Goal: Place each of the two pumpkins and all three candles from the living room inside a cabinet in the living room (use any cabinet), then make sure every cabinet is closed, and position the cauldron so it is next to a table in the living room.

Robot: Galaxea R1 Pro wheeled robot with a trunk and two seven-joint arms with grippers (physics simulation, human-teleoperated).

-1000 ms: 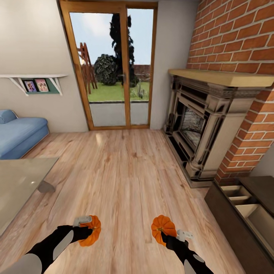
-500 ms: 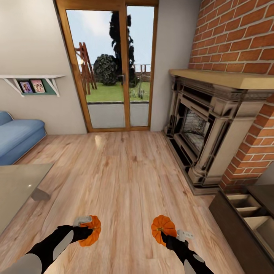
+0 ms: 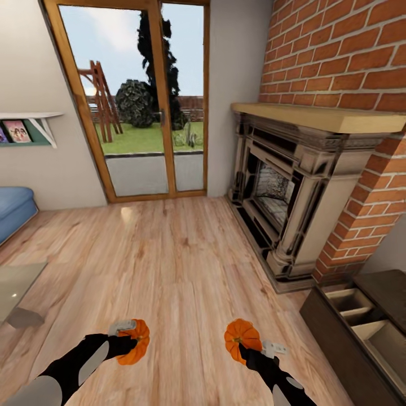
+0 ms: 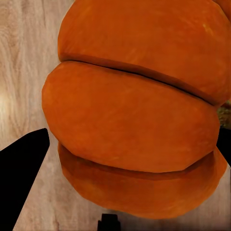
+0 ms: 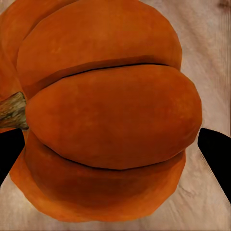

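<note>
Left end effector [image 3: 131, 337]: clamped on one pumpkin [image 3: 135, 341], carried low over the wooden floor [image 3: 180, 265]. In the left wrist view the pumpkin [image 4: 137, 115] sits between my dark fingers [image 4: 21, 178].
Right end effector [image 3: 248, 345]: clamped on the other pumpkin [image 3: 242, 334], stem toward me. In the right wrist view its ribbed body [image 5: 103, 115] bulges between the fingers [image 5: 216, 154].
Cabinet [image 3: 338, 332]: ahead on my right, beside the brick fireplace [image 3: 293, 197]. Drawers stand open, pale compartments [image 3: 361, 318] exposed; I see nothing inside them, though part of the unit runs off the view edge.
Table [image 3: 14, 290]: only a corner of the glossy grey top, far left.
Done so far: both pumpkins are in hand — picked up, not yet stowed.
Left to do: set both pumpkins into an open drawer, collect and stow three candles, shut every drawer, put the cauldron next to the table.
Judgement: early stage — nothing is in the cabinet yet as far as I can tell.
Next need: approach the cabinet on my right until a drawer is within reach.
</note>
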